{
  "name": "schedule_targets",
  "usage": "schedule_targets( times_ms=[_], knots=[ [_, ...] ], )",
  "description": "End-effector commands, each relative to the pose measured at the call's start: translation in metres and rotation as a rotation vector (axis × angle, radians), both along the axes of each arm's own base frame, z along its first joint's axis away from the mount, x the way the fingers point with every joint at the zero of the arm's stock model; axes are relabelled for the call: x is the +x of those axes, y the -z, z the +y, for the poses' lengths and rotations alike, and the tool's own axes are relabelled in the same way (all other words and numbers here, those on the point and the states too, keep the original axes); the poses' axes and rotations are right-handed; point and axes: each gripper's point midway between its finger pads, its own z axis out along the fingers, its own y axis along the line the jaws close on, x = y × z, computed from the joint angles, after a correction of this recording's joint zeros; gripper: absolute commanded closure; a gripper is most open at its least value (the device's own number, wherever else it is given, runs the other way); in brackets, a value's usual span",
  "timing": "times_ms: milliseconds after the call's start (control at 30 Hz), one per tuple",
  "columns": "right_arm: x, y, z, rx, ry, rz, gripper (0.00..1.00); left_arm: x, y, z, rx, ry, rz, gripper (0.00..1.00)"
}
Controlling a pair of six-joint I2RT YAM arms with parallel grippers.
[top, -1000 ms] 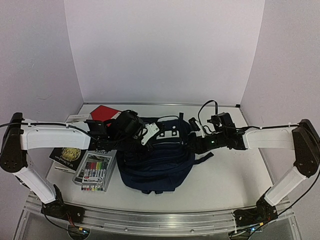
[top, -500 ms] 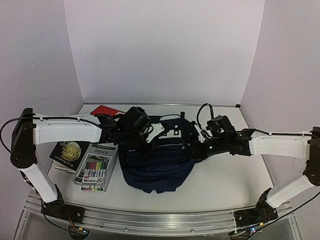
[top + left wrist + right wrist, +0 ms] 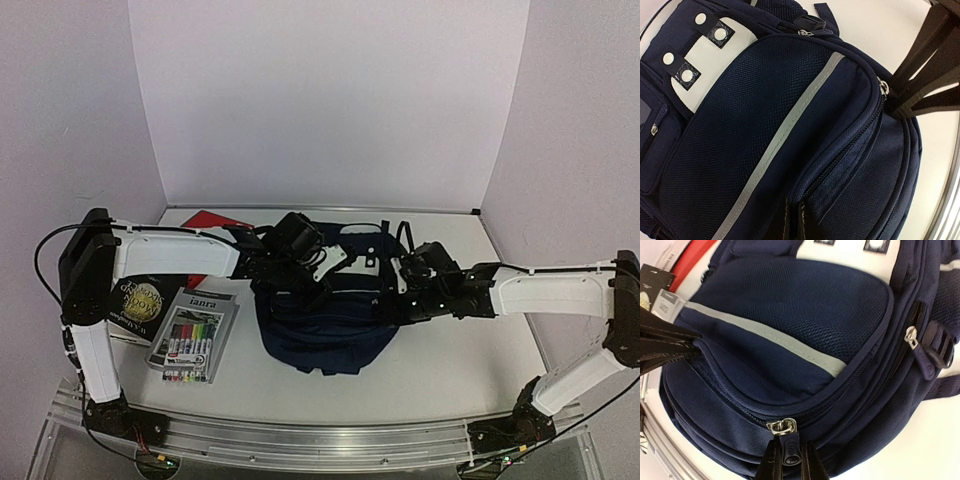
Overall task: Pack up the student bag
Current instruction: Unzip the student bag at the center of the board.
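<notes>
on middle of table, student bag lies flat. left gripper pinched tight on bag cloth. right gripper pinched tight on zipper pull.

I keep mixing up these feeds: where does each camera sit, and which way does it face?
Top external: above and behind, looking down on the student bag; left arm and right arm show.
Left wrist: on its arm, faces the bag's front pocket; left gripper below.
Right wrist: looks left at the bag; right gripper pinches a zipper pull.
Shared: both wrists show the grey stripe.
</notes>
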Motion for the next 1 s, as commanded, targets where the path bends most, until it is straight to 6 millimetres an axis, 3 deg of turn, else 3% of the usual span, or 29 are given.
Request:
schedule_targets(
  times_ms=[0,100,200,300,567,800,967],
  knots=[
    [0.009,-0.019,0.033,0.110,0.027,-0.046,1.00,0.029,-0.058,-0.040,-0.227,-0.032,-0.114,0.95],
    [0.014,-0.015,0.025,0.094,0.089,-0.055,1.00,0.031,-0.059,-0.026,-0.214,-0.090,-0.112,0.73],
    [0.017,-0.015,0.020,0.088,0.122,-0.066,1.00,0.034,-0.058,0.001,-0.204,-0.189,-0.086,0.48],
    [0.017,-0.012,0.020,0.084,0.125,-0.061,1.00,0.044,-0.055,0.034,-0.221,-0.332,-0.001,0.38],
    [0.023,-0.004,0.023,0.058,0.136,-0.057,1.00,0.084,-0.008,0.114,-0.302,-0.782,0.395,0.36],
    [0.025,-0.005,0.024,0.059,0.138,-0.060,1.00,0.092,0.028,0.130,-0.346,-0.911,0.545,0.40],
    [0.023,-0.002,0.023,0.057,0.135,-0.053,1.00,0.088,0.036,0.120,-0.361,-0.873,0.600,0.47]
  ],
)
